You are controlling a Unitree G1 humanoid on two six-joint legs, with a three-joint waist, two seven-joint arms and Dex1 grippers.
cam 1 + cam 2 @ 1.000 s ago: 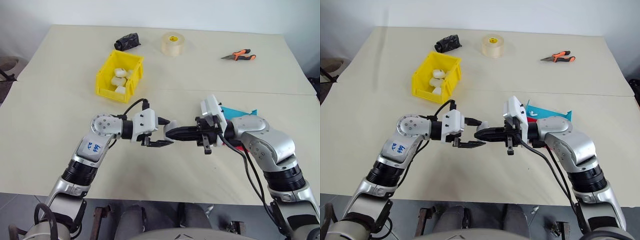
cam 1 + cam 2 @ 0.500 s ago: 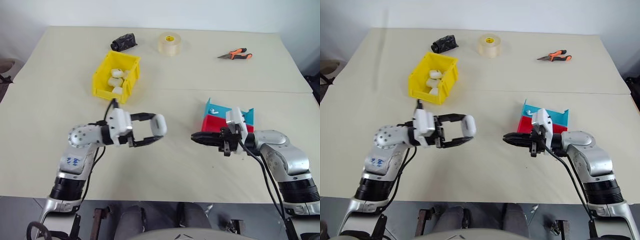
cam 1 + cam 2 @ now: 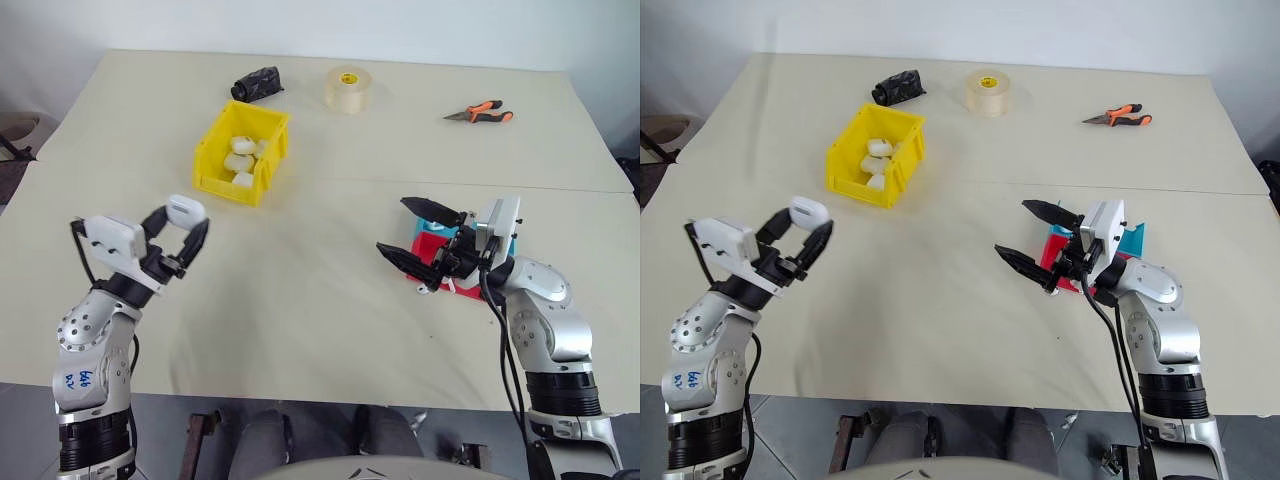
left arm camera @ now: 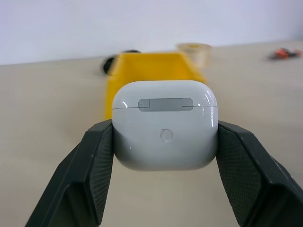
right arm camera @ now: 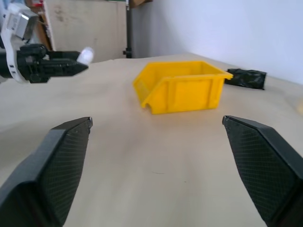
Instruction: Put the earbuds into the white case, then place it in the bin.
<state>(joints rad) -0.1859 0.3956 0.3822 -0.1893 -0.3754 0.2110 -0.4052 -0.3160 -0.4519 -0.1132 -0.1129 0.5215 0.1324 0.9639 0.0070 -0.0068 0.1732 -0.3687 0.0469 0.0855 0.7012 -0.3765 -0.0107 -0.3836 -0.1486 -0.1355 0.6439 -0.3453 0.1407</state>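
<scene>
white case [image 4: 164,125] lid-up, upright, lid closed, clamped in left pincer [image 3: 186,226]

A broad beige desk [image 3: 330,290] in two sections, their seam running crosswise beyond both claws, lies under even light. A plain pale wall [image 3: 400,25] rises past its far edge. Grey floor [image 3: 30,170] shows off the left claw's side.

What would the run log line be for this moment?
left gripper: shut on white case, lid closed | right gripper: open, empty | bin: holds other cases | case not yet binned
</scene>
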